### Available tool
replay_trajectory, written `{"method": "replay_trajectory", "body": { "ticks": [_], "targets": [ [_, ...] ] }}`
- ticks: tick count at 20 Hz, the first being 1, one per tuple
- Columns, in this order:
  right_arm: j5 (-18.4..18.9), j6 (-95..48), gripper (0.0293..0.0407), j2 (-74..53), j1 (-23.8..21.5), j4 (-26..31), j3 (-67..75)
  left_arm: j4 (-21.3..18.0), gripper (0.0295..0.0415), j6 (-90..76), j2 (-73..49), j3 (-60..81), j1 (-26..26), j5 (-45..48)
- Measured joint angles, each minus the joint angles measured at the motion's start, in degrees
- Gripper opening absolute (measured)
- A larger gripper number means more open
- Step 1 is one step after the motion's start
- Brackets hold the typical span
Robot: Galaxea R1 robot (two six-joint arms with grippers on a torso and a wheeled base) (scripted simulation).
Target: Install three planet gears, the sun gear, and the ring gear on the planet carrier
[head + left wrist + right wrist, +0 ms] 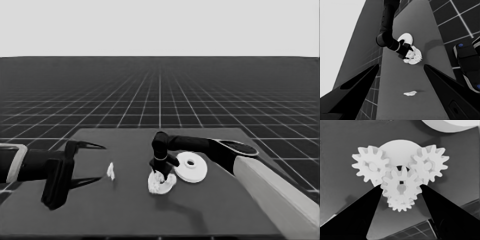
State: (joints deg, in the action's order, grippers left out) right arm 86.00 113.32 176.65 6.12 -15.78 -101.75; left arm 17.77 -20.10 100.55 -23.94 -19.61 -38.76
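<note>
Smaller round part (398, 150), a flat white disc with a centre hole, lies near the middle of the dark surface (125, 210), partly covered by gears. A broad part of its flat face and part of its centre hole show in the right wrist view, behind the gear cluster.

Three small white toothed gears sit on it, with another above it between the right gripper's jaws. Two flank it, one on each side (371, 166) (428, 165). A third gear (400, 185) is between the jaws above the middle, not yet seated. A fourth gear (400, 203) shows partly from under the middle one, at the disc's near rim. In the head view the whole cluster reads as one white lump (161, 183).

Right gripper (400, 192) stands straight above the cluster, arm reaching in from the right side. Jaws straddle the middle gear, one on each side; whether they press it cannot be told.

Larger round part (190, 167), a thick white raised disc with a small centre hole, lies flat on the surface just beside the cluster, on its far right side, apart from the gears.

Thin white piece (111, 171) lies alone on the surface, left of the cluster and well apart from it.

Left gripper (92, 162) waits over the surface's left end, jaws wide apart, nothing between them.
</note>
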Motion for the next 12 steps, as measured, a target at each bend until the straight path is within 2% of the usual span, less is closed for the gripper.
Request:
{"method": "replay_trajectory", "body": {
  "ticks": [12],
  "targets": [
    [0.0, 7.2, 0.0311, -0.01, 0.03, 0.0, -0.01, 0.0, 0.0385, 0.0, 0.0, 0.0, 0.0, 0.0]
  ]
}}
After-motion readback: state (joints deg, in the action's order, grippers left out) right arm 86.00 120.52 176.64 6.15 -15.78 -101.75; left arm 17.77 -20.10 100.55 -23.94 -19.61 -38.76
